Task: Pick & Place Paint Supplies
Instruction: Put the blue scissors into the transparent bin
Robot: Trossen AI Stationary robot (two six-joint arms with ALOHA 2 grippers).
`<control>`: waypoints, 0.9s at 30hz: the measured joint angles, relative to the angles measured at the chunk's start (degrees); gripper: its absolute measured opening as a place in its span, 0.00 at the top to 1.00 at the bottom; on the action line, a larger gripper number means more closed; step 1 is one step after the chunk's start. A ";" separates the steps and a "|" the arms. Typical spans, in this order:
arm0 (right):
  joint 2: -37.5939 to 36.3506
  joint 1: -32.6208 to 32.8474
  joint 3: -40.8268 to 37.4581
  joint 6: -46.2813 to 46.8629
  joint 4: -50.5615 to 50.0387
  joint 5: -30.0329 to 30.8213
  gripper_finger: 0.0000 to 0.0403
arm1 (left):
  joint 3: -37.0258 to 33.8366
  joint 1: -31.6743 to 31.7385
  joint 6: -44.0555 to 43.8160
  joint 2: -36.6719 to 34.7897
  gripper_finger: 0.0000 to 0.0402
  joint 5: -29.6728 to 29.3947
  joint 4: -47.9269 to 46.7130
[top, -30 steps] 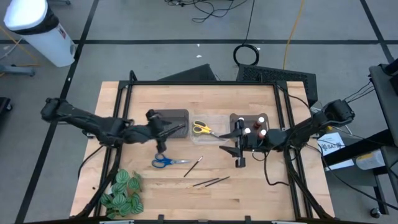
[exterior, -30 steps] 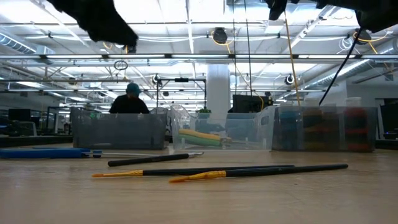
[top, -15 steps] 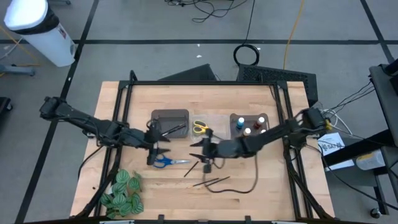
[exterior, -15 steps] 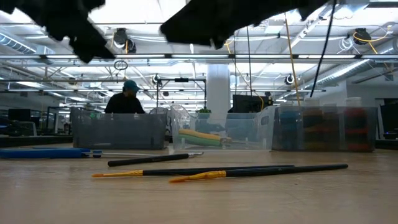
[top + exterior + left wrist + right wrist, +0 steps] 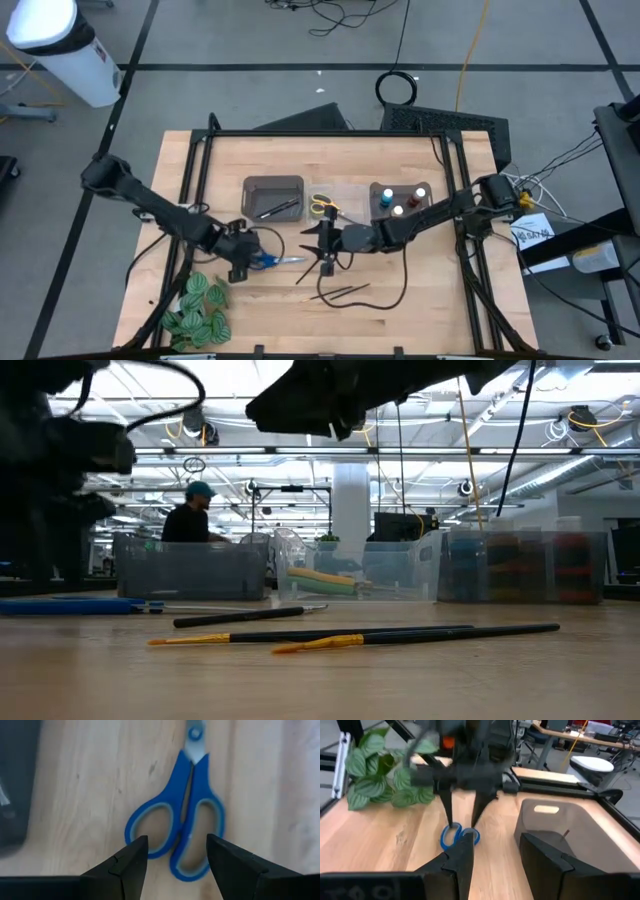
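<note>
Blue-handled scissors (image 5: 268, 261) lie flat on the wooden table, left of the middle. My left gripper (image 5: 175, 851) points down at them, open, with a fingertip over each side of the handle loops (image 5: 175, 837). My right gripper (image 5: 315, 245) hovers open and empty above the table's middle, pointing toward the left arm (image 5: 465, 775). Three thin paintbrushes (image 5: 340, 292) lie near the middle front. Yellow scissors (image 5: 322, 206) lie in a clear bin, and paint bottles (image 5: 402, 200) stand in the bin to its right. My left gripper's fingertips (image 5: 451, 820) come from above, pointing down, right at the scissors' blue handle loops (image 5: 460, 837). The scissors lie flat on the table. Whether the fingertips touch them I cannot tell.
A grey bin (image 5: 273, 197) with a dark brush inside stands behind the scissors. A green striped leafy bunch (image 5: 195, 310) lies at the near left corner. A black frame (image 5: 330, 135) borders the table. A person (image 5: 195, 520) sits in the room beyond.
My left gripper has come from the grey bin toward the near edge and down onto the blue scissors, tipping from nearly level to pointing down. My right gripper has swung from the paint bottle bin toward the table's left and now hangs over the middle.
</note>
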 joint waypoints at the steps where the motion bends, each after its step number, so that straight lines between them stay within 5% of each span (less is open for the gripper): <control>1: 0.00 0.00 0.00 0.00 0.03 0.01 0.63 | 0.02 -0.08 0.82 1.44 0.47 -0.22 0.24; 15: 0.09 0.04 -0.04 0.02 -0.73 -0.04 0.65 | 0.33 0.17 1.68 10.52 0.48 -2.74 3.12; 23: 0.09 0.07 -0.04 0.04 -0.82 -0.05 0.64 | 0.45 0.16 -2.26 12.47 0.78 -5.40 2.38; 27: 0.09 0.07 -0.04 0.04 -0.84 -0.07 0.65 | 0.52 0.26 -2.59 13.03 0.79 -5.55 2.92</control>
